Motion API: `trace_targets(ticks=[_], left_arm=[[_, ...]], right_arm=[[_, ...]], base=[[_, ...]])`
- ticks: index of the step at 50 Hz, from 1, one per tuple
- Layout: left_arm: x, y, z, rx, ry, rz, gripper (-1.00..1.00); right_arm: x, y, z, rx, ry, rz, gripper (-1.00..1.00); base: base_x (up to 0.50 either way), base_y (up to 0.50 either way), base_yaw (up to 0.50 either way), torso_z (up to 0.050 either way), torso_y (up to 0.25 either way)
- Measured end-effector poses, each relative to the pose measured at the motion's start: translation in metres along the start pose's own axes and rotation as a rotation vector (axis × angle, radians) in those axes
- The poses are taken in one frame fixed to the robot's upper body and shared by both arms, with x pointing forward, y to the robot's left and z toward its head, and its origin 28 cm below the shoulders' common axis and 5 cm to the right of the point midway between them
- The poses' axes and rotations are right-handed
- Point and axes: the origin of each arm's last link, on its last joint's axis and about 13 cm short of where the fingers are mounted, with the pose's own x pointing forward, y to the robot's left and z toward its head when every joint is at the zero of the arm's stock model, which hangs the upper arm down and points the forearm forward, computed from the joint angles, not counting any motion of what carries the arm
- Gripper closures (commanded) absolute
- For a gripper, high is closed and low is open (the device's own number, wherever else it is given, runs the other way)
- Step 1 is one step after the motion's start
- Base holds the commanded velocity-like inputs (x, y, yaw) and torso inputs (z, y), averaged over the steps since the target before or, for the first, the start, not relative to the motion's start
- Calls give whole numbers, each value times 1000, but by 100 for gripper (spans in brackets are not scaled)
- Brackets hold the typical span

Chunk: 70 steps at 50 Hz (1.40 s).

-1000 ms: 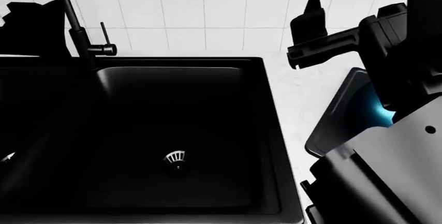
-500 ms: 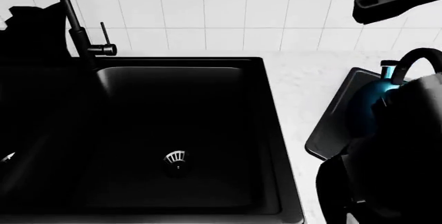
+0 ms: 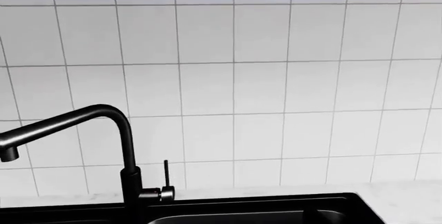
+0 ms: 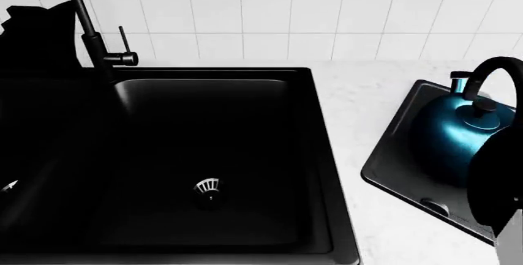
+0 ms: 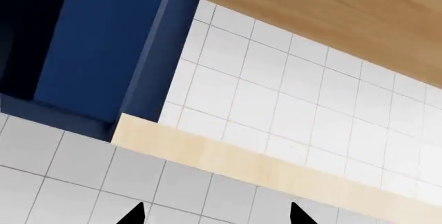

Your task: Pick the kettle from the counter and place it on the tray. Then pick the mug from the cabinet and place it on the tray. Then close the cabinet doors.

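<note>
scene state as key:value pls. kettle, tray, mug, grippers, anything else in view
kettle: teal kettle upright on the tray, handle arched over the lid
tray: black tray on the counter, beside the sink
mug: not in view
left gripper: in view by the faucet; its camera faces the faucet and tiled wall
right gripper: two fingertips apart, nothing between them, pointed at the wall below a blue cabinet
step: kettle placed; mug and cabinet doors not yet done
</note>
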Motion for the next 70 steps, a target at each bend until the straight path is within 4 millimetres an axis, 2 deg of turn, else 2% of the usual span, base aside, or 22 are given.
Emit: trace_targets(ticks=[17, 37, 46, 57, 70], left_arm=[[-1, 1, 0, 6, 2, 5, -100], [-4, 5, -4, 2, 11, 14, -100], [-5, 6, -5, 1, 14, 16, -100], [-4, 7, -7, 4, 20, 21, -100], [-1, 7, -10, 5, 35, 25, -100]], right_arm=[[12, -20, 40, -11, -41, -39, -100], [44, -22, 81, -32, -74, 2, -100], [54, -23, 89, -33, -79, 2, -100], [67, -13, 92, -15, -100, 49, -100], [79, 16, 97, 1, -132, 122, -100]], base=[[0, 0, 0, 0, 0], [0, 0, 0, 0, 0], [0, 0, 0, 1, 1], [0, 0, 0, 2, 0], [0, 0, 0, 2, 1]])
